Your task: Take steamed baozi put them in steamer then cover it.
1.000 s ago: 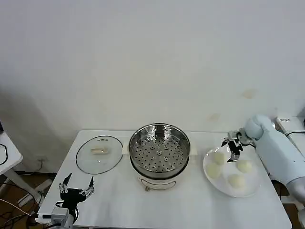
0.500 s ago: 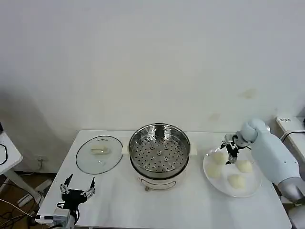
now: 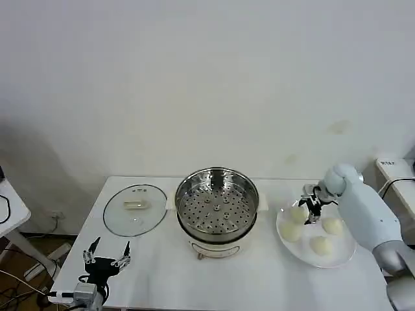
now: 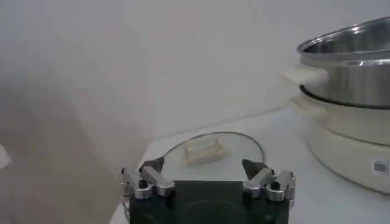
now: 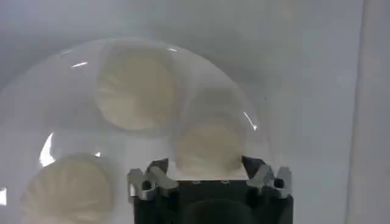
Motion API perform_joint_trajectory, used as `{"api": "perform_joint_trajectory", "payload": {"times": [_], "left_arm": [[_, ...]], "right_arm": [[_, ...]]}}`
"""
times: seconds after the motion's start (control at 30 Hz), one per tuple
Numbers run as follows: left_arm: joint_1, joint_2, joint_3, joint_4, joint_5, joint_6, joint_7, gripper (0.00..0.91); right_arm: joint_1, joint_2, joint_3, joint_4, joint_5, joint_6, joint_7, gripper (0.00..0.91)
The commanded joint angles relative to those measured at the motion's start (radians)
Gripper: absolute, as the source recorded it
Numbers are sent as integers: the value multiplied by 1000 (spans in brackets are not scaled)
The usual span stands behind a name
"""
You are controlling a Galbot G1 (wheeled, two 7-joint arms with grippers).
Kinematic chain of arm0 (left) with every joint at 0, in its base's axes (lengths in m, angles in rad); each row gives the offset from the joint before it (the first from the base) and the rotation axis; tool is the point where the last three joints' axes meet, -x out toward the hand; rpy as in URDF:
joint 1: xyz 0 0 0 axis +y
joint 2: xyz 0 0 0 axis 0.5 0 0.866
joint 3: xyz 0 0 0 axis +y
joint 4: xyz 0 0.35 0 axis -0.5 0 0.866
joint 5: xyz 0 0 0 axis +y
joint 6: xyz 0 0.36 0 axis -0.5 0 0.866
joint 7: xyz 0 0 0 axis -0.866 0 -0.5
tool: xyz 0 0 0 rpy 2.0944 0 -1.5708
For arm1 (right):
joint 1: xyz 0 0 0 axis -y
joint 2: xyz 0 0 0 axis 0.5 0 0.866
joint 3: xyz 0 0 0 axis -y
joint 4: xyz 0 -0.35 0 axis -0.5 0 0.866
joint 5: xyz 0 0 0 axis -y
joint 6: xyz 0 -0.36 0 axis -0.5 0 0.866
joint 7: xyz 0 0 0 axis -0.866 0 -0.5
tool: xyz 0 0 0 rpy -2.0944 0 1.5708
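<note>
Buns lie on a white plate point(image 3: 337, 258) at the table's right end, four steamed baozi point(image 3: 297, 214) in all, and the right gripper point(image 3: 311, 205) hangs over the plate's far-left part. Its jaws are spread and hold nothing. From the right wrist camera, one baozi point(image 5: 209, 141) lies directly ahead of the jaws, centred in the gap between the two fingertips point(image 5: 157, 168), its near edge just beyond them; I cannot tell whether the tips touch it. A second bun point(image 5: 136, 91) sits farther out from the jaws and off toward one finger, and a third point(image 5: 67, 189) lies well outside that same finger, level with the gripper body.

The steamer point(image 3: 217, 206) stands at the table's middle, open, its perforated tray bare, well apart from the right jaws on their left.

The left gripper point(image 3: 104, 258) is parked well above the table's near-left corner, jaws spread and empty. Ahead of those jaws, the cover point(image 4: 211, 156) lies flat on the table, its pale handle point(image 4: 206, 148) lined up with the gap between them, and the steamer's wall rises beyond the cover to one side.
</note>
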Motion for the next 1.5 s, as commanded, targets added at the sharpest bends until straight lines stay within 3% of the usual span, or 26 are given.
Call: {"api": "perform_joint_trajectory", "payload": {"times": [0.03, 0.33, 0.57, 0.6, 0.83, 1.0, 1.17, 1.27, 1.3, 1.5], "left_arm": [[-3, -2, 4, 2, 2, 1, 1, 907], [-9, -3, 11, 3, 3, 0, 1, 907], [-16, 3, 15, -9, 2, 2, 3, 907], [-15, 3, 15, -12, 1, 2, 4, 907], [-7, -7, 15, -25, 2, 1, 3, 907], [4, -12, 17, -24, 9, 1, 1, 907], [7, -22, 17, -30, 21, 2, 1, 907], [13, -21, 9, -41, 22, 2, 3, 907], [13, -21, 4, -43, 22, 2, 3, 907], [18, -23, -6, -38, 23, 2, 1, 907]], "right_arm": [[0, 5, 1, -1, 1, -2, 7, 524], [30, -41, -3, 58, 70, -23, -3, 504], [197, -118, -118, 169, 215, -64, -28, 504], [210, -122, -136, 173, 227, -67, -30, 544], [381, -100, -211, 198, 401, -34, -36, 544], [454, -50, -263, 208, 471, 45, -30, 544], [491, -5, -332, 216, 580, 213, -31, 544], [518, -13, -439, 252, 645, 287, 24, 554], [533, -22, -504, 280, 665, 344, 59, 554], [592, -43, -656, 392, 647, 430, 73, 564]]}}
